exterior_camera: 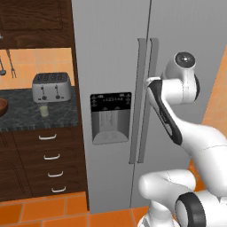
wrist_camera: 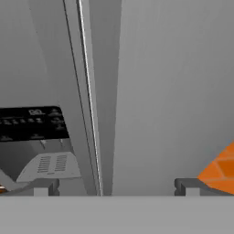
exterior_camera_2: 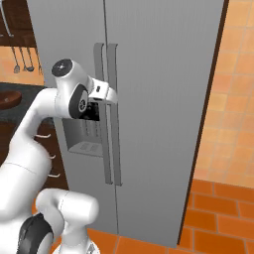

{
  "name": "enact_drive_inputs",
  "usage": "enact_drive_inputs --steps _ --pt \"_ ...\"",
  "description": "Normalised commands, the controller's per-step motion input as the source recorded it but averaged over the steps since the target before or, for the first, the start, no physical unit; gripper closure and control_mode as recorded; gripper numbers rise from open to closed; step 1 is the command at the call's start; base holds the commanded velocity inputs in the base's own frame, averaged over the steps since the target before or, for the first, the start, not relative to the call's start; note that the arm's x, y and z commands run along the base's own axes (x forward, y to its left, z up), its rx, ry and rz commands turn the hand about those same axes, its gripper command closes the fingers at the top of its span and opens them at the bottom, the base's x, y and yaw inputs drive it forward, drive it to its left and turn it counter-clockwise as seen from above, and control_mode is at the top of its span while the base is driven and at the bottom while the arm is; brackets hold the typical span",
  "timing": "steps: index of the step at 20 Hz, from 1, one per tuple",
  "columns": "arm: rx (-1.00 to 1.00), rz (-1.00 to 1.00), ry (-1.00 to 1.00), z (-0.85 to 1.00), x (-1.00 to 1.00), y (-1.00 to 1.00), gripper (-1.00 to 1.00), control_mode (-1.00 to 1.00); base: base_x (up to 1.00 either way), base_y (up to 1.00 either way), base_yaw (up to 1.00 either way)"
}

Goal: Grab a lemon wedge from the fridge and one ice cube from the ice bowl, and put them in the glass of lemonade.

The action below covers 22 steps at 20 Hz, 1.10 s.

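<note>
Fridge [exterior_camera: 115,66] doors are shut, so you have everything left; your tool [wrist_camera: 114,188] is wide, empty, facing the handles [exterior_camera: 146,97].

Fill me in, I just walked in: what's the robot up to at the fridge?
The arm has its gripper just short of the handles of the fridge, whose two doors are shut. The fingers are spread wide with the handles still ahead of them, nothing clamped. The glass of lemonade waits on the counter by the toaster, next to the ice bowl.
</note>
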Motion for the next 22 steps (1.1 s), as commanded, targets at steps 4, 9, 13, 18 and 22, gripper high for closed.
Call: enact_drive_inputs --steps 4,9,13,18,22 --pt "0.03 -0.02 0.04 -0.37 0.82 -0.35 -1.0 -1.0 0.0 0.0 0.0" --pt "0.05 0.02 0.0 -0.32 0.52 -0.07 -1.0 -1.0 0.0 0.0 0.0" --pt "0.01 0.02 0.0 0.0 0.08 0.18 -1.0 -1.0 0.0 0.0 0.0" --pt "0.0 0.0 0.0 -0.2 0.67 0.0 -1.0 -1.0 0.0 0.0 0.0" --pt "0.0 0.0 0.0 -0.2 0.91 0.0 -1.0 -1.0 0.0 0.0 0.0"
